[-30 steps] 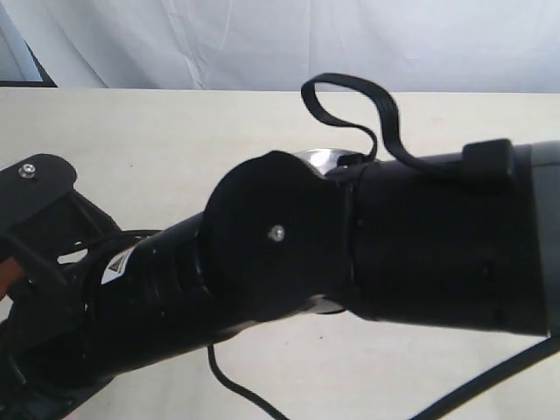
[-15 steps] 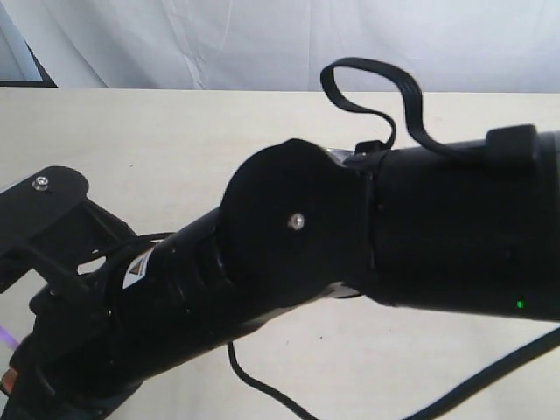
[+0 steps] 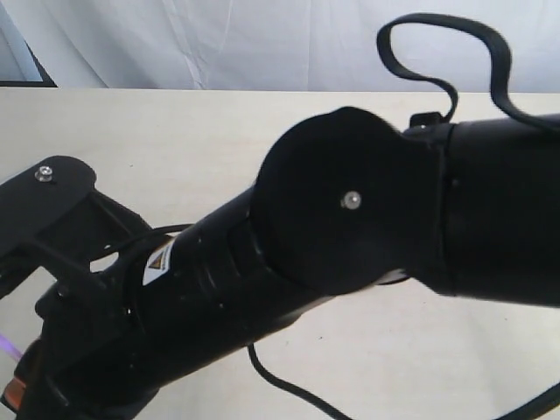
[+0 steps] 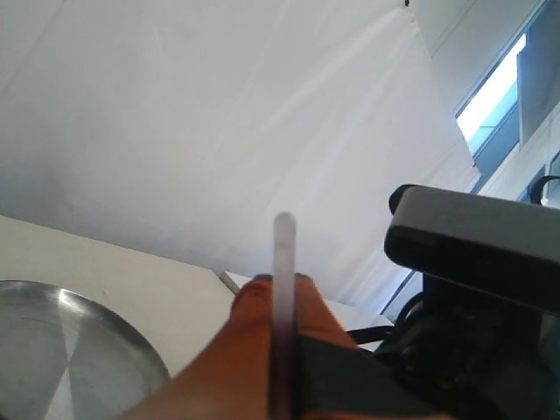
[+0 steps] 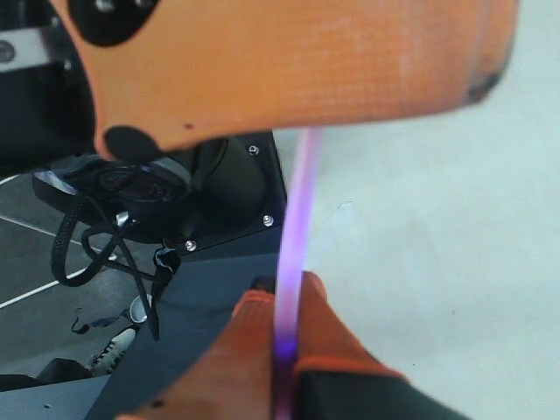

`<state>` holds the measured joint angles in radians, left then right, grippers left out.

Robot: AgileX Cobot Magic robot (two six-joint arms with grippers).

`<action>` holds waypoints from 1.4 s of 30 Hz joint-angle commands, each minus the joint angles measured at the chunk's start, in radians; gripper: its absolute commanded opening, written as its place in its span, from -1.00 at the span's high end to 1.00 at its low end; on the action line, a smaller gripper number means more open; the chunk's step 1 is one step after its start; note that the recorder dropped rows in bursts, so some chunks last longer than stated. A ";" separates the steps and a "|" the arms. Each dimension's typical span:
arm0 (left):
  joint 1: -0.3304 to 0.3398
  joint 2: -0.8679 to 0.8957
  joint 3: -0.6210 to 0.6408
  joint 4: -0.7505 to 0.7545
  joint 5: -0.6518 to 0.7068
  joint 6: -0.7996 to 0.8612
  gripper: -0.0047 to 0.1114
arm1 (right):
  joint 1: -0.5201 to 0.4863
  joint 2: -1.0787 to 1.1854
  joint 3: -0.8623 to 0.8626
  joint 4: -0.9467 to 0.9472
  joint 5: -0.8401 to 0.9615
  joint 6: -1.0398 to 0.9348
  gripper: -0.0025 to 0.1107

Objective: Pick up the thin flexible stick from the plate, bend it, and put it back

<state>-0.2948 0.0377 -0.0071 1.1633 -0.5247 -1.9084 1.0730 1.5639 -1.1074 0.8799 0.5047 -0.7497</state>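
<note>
In the left wrist view my left gripper (image 4: 278, 289) has its orange fingers (image 4: 245, 341) shut on the thin flexible stick (image 4: 283, 254), whose pale whitish end pokes out past the tips. Part of the shiny silver plate (image 4: 52, 350) lies on the table below it. In the right wrist view my right gripper (image 5: 284, 293) is shut on the stick's pink-purple length (image 5: 297, 201), which runs up to the other gripper's orange finger (image 5: 306, 61). In the exterior view the right arm hides the plate; only a purple bit of the stick (image 3: 7, 348) shows at the left edge.
The right arm's thick black body (image 3: 367, 219) fills the middle of the exterior view, with a cable loop (image 3: 437, 35) above and a loose black cable (image 3: 289, 385) below. The right arm's bracket (image 3: 52, 210) is at the left. A cream table (image 3: 175, 131) meets a white curtain (image 3: 262, 44).
The right arm's body has shifted right and looms larger, now covering the sliver of plate seen earlier. The right arm's bracket has moved slightly right. A purple bit of stick now shows at the left edge.
</note>
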 commanded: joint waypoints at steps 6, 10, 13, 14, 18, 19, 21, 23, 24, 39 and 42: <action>-0.005 -0.002 0.007 -0.028 0.016 0.007 0.91 | -0.004 0.005 -0.005 0.001 0.007 -0.008 0.96; -0.005 -0.002 0.007 0.030 0.036 0.009 0.91 | -0.004 -0.001 -0.005 0.001 0.022 -0.008 0.96; -0.005 -0.002 0.007 0.091 0.061 0.007 0.91 | -0.004 -0.013 -0.005 0.005 0.029 -0.008 0.96; -0.005 -0.002 0.007 0.093 0.061 0.007 0.91 | -0.004 -0.017 -0.005 0.008 0.031 -0.008 0.96; -0.005 -0.002 0.007 0.094 0.065 0.007 0.91 | -0.004 -0.034 -0.005 0.007 0.033 -0.008 0.96; -0.005 -0.002 0.007 0.094 0.070 0.007 0.91 | -0.004 -0.034 -0.005 0.007 0.033 -0.008 0.96; -0.005 -0.002 0.007 0.094 0.079 0.007 0.91 | -0.004 -0.034 -0.005 0.007 0.033 -0.008 0.96; -0.005 -0.002 0.007 0.076 0.081 0.007 0.91 | -0.004 -0.034 -0.005 -0.004 0.031 -0.008 0.96; -0.005 -0.002 0.007 0.034 0.081 0.007 0.91 | -0.004 -0.034 -0.005 -0.032 0.019 -0.008 0.96; -0.005 -0.002 0.007 0.057 0.293 0.009 0.10 | -0.179 0.023 -0.005 -0.527 -0.118 0.398 0.96; -0.005 -0.002 0.007 0.092 0.345 0.009 0.14 | -0.278 0.027 -0.005 -0.665 -0.118 0.508 0.96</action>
<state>-0.2948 0.0377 -0.0043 1.2221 -0.2350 -1.9048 0.8761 1.5880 -1.1074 0.3403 0.4005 -0.3411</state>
